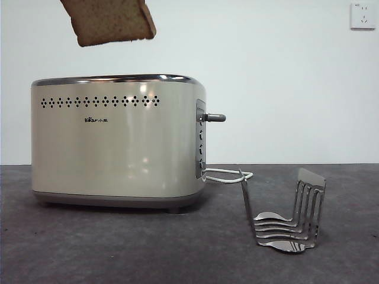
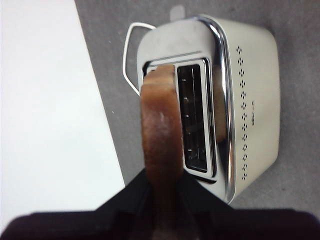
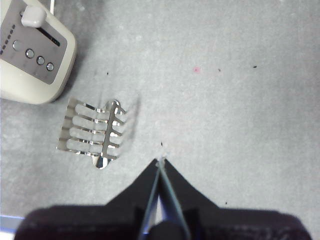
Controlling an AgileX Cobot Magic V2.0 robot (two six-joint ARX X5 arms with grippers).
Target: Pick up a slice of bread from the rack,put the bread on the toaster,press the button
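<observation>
The slice of bread (image 1: 110,21) hangs in the air above the left part of the cream toaster (image 1: 118,142), tilted. In the left wrist view my left gripper (image 2: 162,200) is shut on the slice of bread (image 2: 161,130), which is held edge-on over the toaster's (image 2: 255,100) open slots. The silver lever button (image 1: 214,118) sticks out from the toaster's right panel, in its upper position; it also shows in the right wrist view (image 3: 34,16). The empty silver rack (image 1: 287,216) stands right of the toaster. My right gripper (image 3: 160,162) is shut and empty, high above the table near the rack (image 3: 95,132).
A white power cord (image 1: 228,175) loops on the dark grey table behind the toaster's right side. A wall socket (image 1: 362,16) is at the upper right of the white wall.
</observation>
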